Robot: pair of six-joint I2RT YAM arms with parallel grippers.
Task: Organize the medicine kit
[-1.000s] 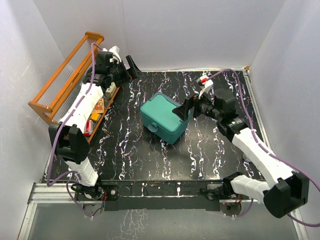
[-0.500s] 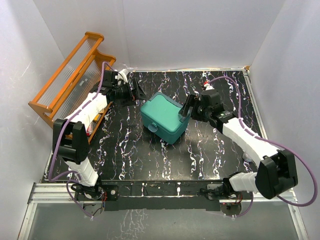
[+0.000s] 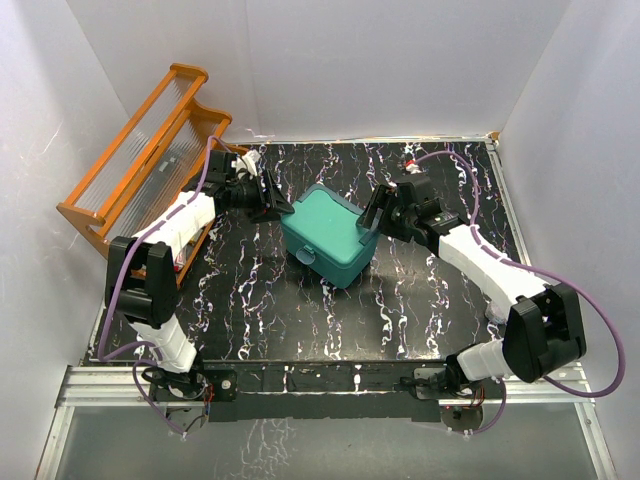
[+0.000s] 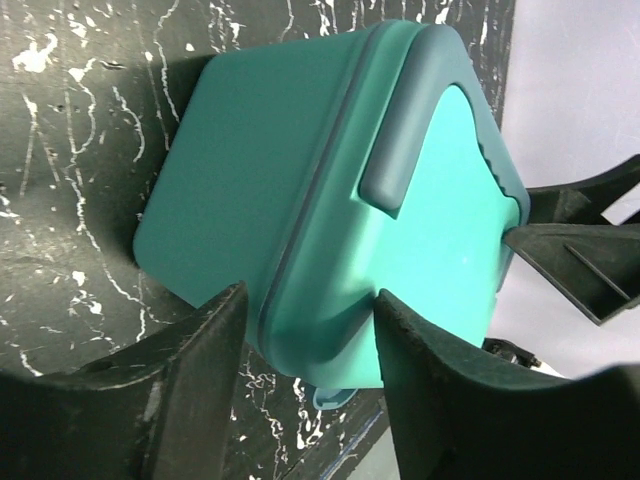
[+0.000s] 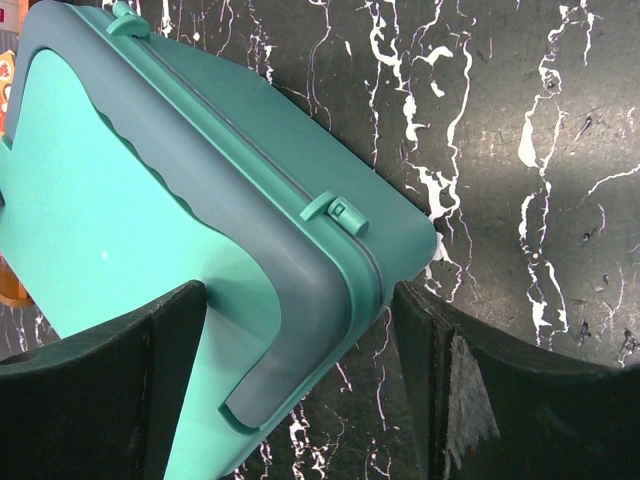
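The medicine kit (image 3: 325, 235), a teal box with its lid down, sits askew in the middle of the black marbled table (image 3: 300, 320). My left gripper (image 3: 280, 200) has come in from the left and straddles the kit's far-left corner. In the left wrist view the kit (image 4: 260, 150) fills the frame, with my left gripper (image 4: 310, 300) clamped over its rounded corner, one finger on the lid and one on the base. My right gripper (image 3: 368, 215) straddles the kit's right corner. In the right wrist view my right gripper (image 5: 300, 290) is pressed on the kit (image 5: 120, 200) beside a small hinge clip (image 5: 335, 212).
An orange wooden rack (image 3: 140, 150) leans along the left wall, with small items (image 3: 183, 252) on its lowest shelf. White walls enclose the table on three sides. The kit's front latch (image 3: 307, 256) faces the near edge.
Both arms have swung in from the sides and lowered onto the kit. Both grippers' jaws have narrowed around opposite corners of it. The kit itself has barely shifted.
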